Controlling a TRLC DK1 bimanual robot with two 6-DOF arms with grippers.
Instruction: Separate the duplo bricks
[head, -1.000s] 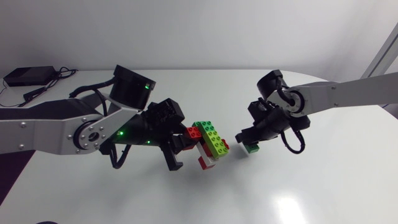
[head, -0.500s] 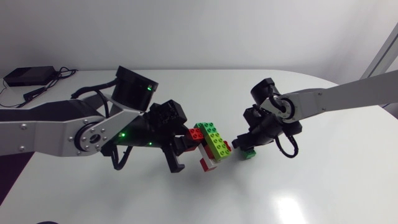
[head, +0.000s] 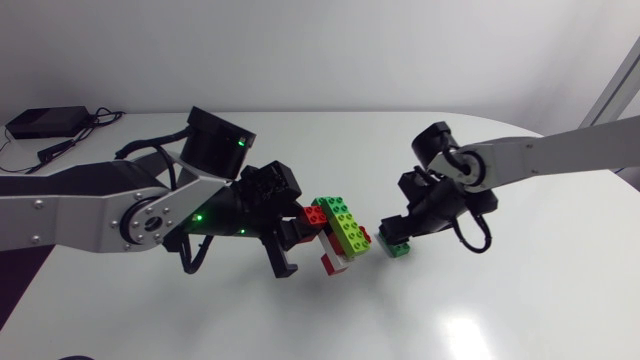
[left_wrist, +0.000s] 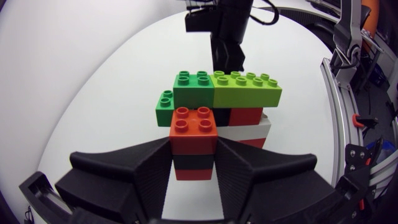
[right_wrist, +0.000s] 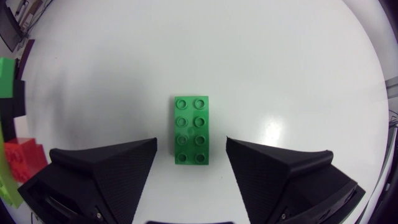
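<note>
Main brick cluster (head: 338, 232): red, green, lime, white and black pieces locked together, held off worktop (head: 300, 320) near its middle. My left pincer (left_wrist: 194, 155) clamps its red-and-black end from 2 sides. 1 green brick (right_wrist: 191, 127) lies flat, studs up, right of middle. My right pincer (right_wrist: 191, 148) straddles it, wide, not touching. Judgement: light, rigid, slick plastic with tight stud joints. Grip flat side walls and lever off.
</note>
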